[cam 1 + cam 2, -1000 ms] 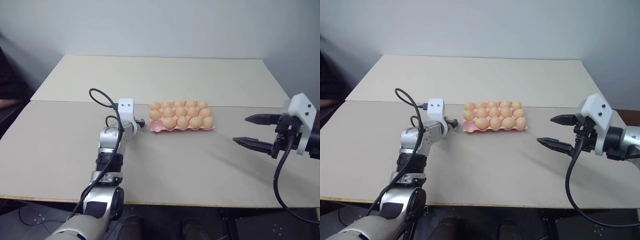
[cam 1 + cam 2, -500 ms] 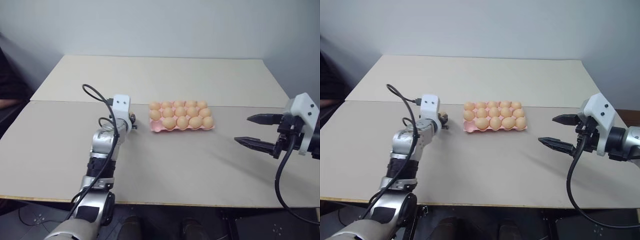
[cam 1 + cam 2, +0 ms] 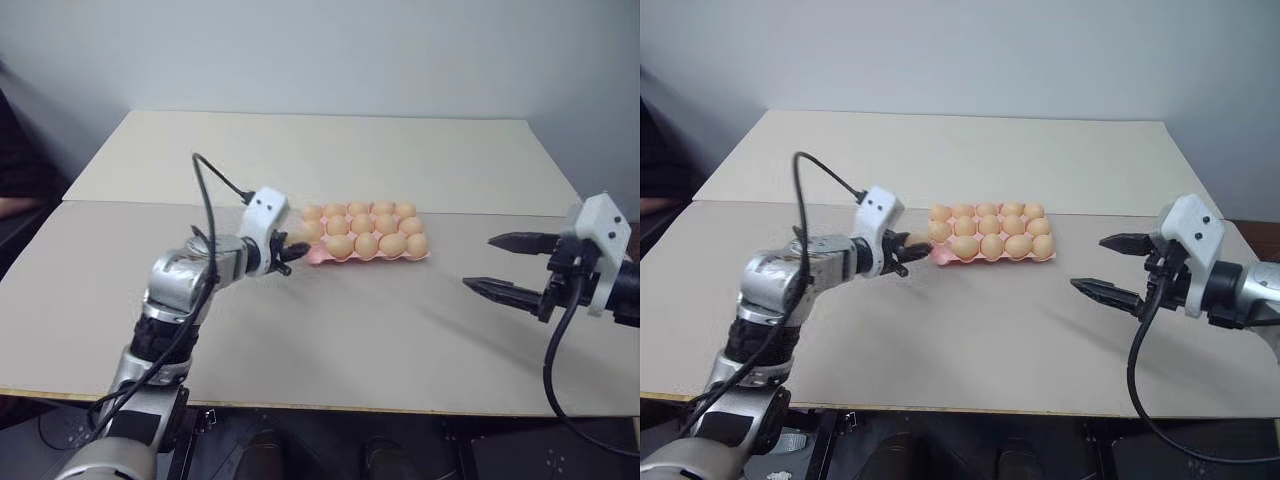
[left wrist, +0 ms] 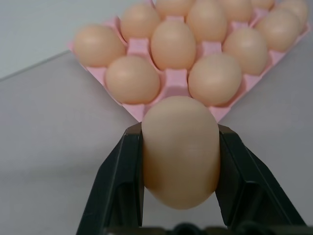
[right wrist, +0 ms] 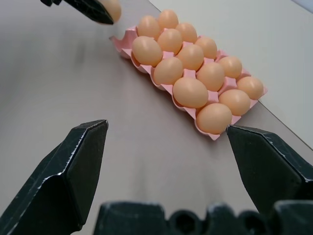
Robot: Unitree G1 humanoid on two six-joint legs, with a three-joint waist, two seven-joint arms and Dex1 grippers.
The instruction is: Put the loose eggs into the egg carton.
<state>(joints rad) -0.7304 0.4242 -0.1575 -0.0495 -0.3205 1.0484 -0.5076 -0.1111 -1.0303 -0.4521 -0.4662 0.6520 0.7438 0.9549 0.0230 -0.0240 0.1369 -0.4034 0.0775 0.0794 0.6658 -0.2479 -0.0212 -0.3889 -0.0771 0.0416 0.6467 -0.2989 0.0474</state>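
My left gripper (image 4: 180,147) is clamped on a loose egg (image 4: 180,151) beside the egg carton's (image 3: 318,256) near-left corner; my right gripper (image 3: 508,268) gapes wide, empty.

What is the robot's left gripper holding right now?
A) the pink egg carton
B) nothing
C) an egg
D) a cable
C: the left gripper has its two black fingers shut on an egg, just in front of the corner of the pink egg carton.
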